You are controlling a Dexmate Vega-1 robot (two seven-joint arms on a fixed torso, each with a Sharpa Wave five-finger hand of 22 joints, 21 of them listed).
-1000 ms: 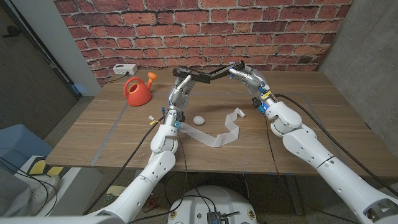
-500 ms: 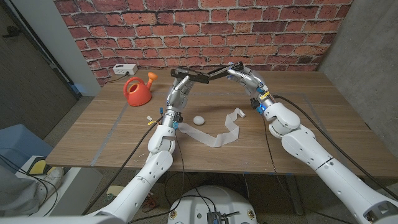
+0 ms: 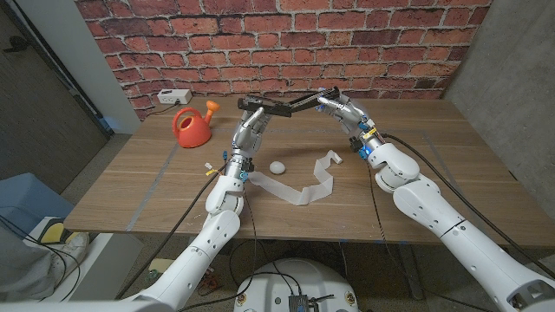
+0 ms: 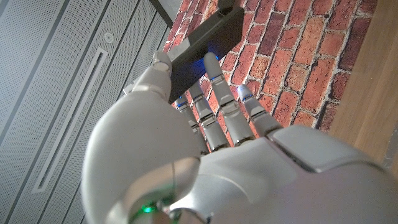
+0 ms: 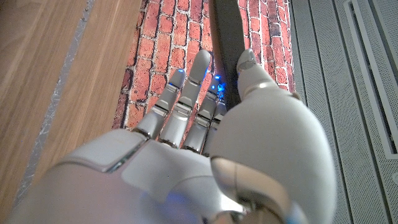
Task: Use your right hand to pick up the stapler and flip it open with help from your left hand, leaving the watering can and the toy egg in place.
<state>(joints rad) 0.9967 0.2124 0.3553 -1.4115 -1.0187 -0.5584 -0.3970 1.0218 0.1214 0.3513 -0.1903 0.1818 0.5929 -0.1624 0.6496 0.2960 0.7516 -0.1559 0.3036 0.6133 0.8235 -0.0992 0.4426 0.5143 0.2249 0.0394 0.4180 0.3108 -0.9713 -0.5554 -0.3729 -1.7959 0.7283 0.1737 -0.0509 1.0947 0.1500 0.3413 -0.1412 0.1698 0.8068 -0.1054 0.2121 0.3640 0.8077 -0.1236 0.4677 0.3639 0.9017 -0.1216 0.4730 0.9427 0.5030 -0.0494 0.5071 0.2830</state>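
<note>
I have the stapler [image 3: 282, 105] up in the air in the upper middle of the head view, spread open between both hands, its long axis running nearly level across the frame. My right hand [image 3: 342, 109] holds the right-hand arm of it; my left hand [image 3: 251, 126] grips the left-hand arm from just below. The watering can [image 3: 192, 126] sits upper left, the toy egg [image 3: 277, 166] near centre, both well apart from the hands.

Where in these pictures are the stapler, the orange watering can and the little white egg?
stapler [image 3: 279, 107], head view, on its black body between the two hands, held above the table.
watering can [image 3: 191, 128], head view, on its orange body.
toy egg [image 3: 277, 166], head view, on the middle of its white shell.
</note>
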